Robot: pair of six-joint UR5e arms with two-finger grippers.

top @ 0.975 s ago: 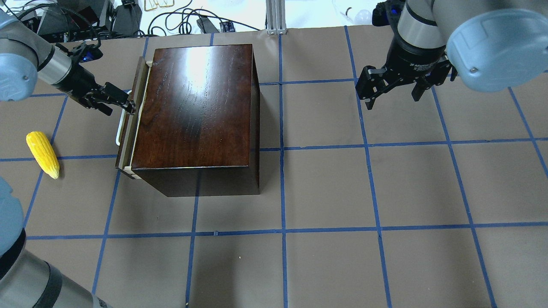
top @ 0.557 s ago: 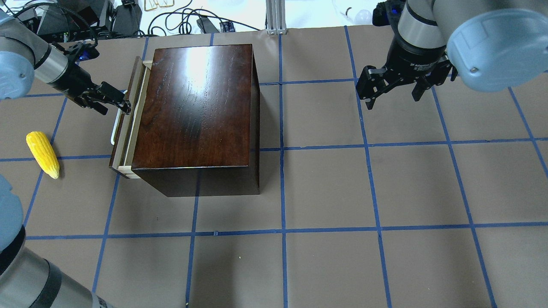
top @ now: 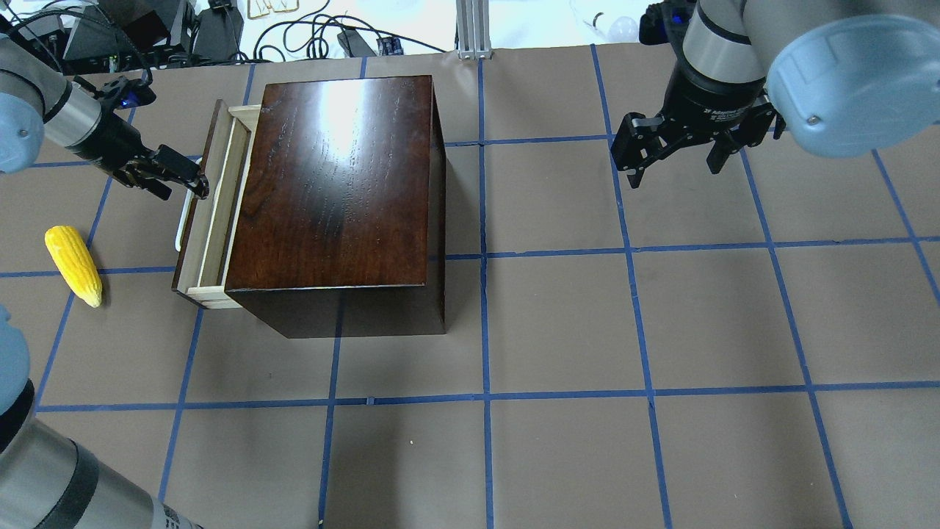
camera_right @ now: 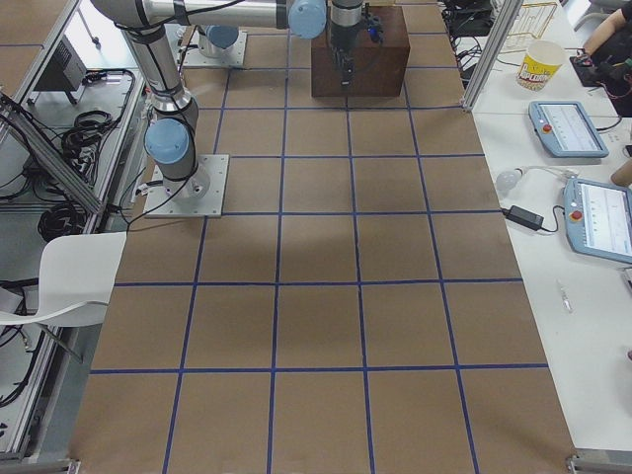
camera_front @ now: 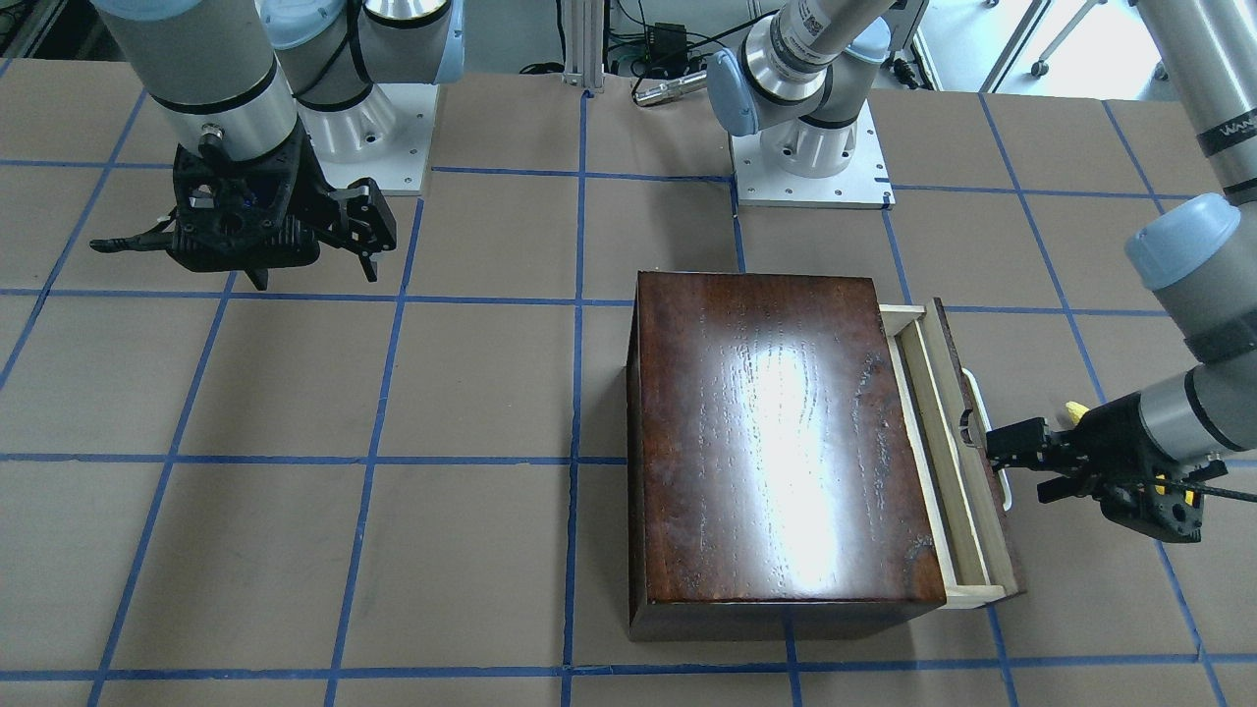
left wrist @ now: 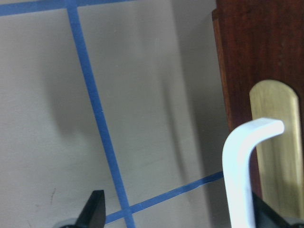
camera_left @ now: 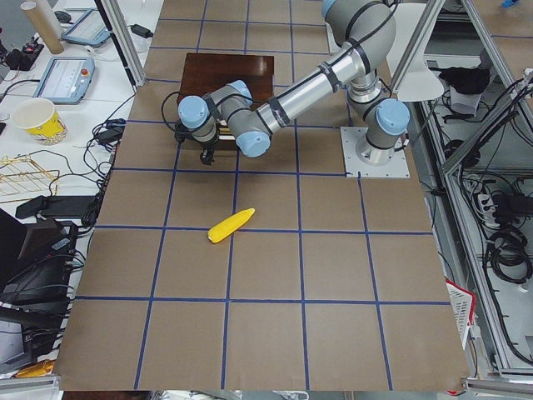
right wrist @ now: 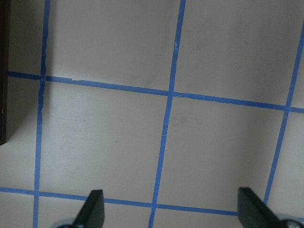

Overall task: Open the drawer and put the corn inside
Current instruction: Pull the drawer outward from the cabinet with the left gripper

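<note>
The dark-brown wooden box (top: 338,184) stands on the table, and its drawer (top: 213,213) is pulled partly out on the overhead view's left, showing a strip of pale-wood tray. My left gripper (top: 194,184) is at the drawer's white handle (top: 180,235). In the left wrist view the handle (left wrist: 240,161) sits between the spread fingers, against the right one, so the gripper (left wrist: 180,213) is open and hooked on it. The yellow corn (top: 73,266) lies on the table left of the drawer. My right gripper (top: 675,165) is open and empty, hovering far right of the box.
Blue tape lines grid the brown table top (top: 558,323). Cables and equipment lie beyond the table's far edge (top: 308,37). In the front-facing view the corn (camera_front: 1077,409) is mostly hidden behind my left gripper (camera_front: 997,452).
The drawer has slid further out of the box, toward the overhead view's left, with my left gripper moving left at its handle. The corn and the right arm have not moved.
</note>
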